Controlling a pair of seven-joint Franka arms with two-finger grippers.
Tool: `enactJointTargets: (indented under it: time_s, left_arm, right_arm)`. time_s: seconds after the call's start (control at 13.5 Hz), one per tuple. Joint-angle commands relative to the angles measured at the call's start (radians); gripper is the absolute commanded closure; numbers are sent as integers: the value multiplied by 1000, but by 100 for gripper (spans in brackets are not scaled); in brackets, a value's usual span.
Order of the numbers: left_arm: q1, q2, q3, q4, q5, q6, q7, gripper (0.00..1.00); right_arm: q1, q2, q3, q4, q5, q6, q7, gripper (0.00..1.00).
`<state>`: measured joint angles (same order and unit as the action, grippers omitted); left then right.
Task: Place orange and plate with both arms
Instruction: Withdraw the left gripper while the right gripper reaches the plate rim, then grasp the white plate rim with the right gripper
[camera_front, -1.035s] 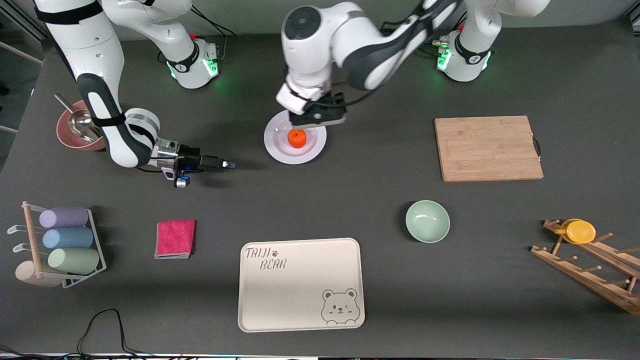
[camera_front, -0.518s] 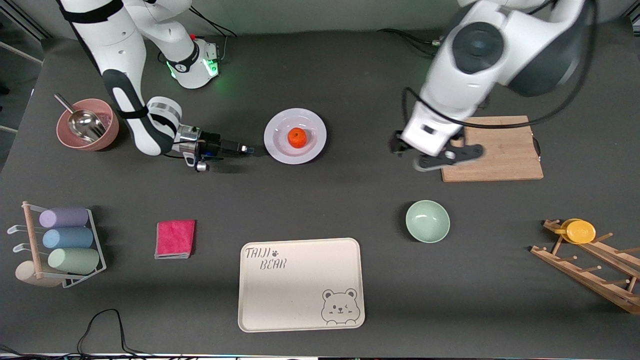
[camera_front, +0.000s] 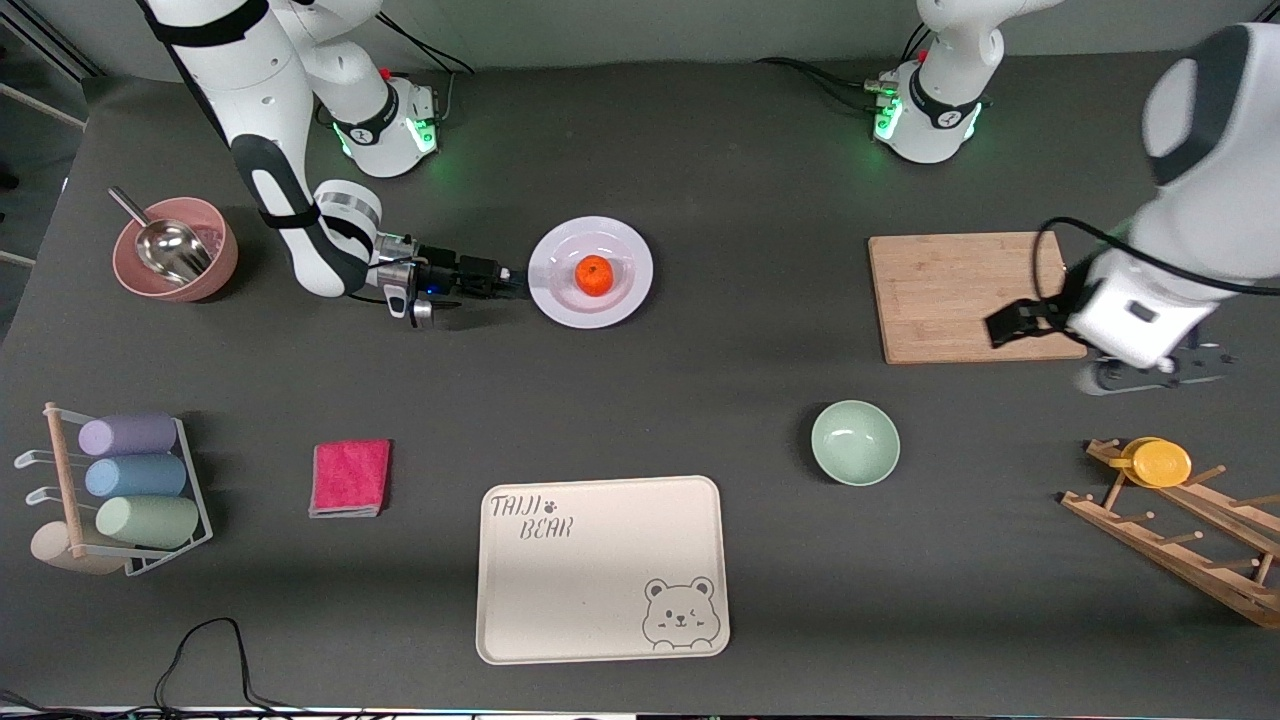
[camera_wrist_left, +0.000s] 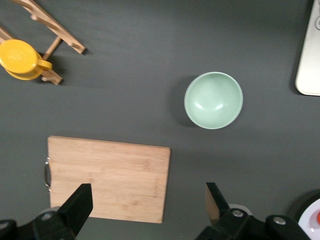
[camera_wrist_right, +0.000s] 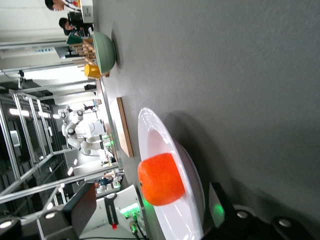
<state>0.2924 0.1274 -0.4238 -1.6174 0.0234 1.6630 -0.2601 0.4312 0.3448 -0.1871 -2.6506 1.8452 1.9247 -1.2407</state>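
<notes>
Where the plate (camera_front: 590, 271) sits on the bench (camera_front: 700, 400), about midway between the two arm bases, the orange (camera_front: 594, 276) rests at its centre. Right hand (camera_front: 515, 283) low at the plate's rim on the right arm's side, fingers spread, grasping nothing. Cutting board (camera_front: 975, 296) lies toward the left arm's end. Left hand (camera_front: 1150, 375) up over the bench by the board's corner, fingers (camera_wrist_left: 80, 207) released, empty. Green bowl (camera_front: 855, 442) and bear tray (camera_front: 602, 570) nearer the front edge.
</notes>
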Motion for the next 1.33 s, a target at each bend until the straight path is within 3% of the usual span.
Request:
enactJointTargets:
  time_s: [0.0,0.22,0.52,0.67,0.81,0.96,1.18,1.26]
  left_arm:
    - [-54,-40,150,-30,-33,1,152,0]
    - [-169,-52,331,-35,-34,-6,268,0]
    - [-295,-52,445,-32,-33,9,269,0]
    - [-332,-52,462,-21,-34,-5,268,0]
    - [-378,-54,505,-3,-33,-9,268,0]
    - [-383,-61,516,17,-31,-15,269,0]
    - [-381,-63,508,47,-31,-61,268,0]
    - [-374,-63,490,51,-31,-63,268,0]
  right_arm:
    - [35,-26,-6,-26,51,17,-91,0]
    - [72,-21,-6,-28,98,17,-120,0]
    - [130,-4,-6,-23,182,19,-166,0]
    - [159,6,-6,-20,224,20,-196,0]
    - [167,13,-6,-19,235,20,-219,7]
    - [170,33,-5,-17,249,22,-282,31]
    - [184,54,-5,-17,282,22,-362,95]
    - [184,60,-5,-17,284,22,-362,100]
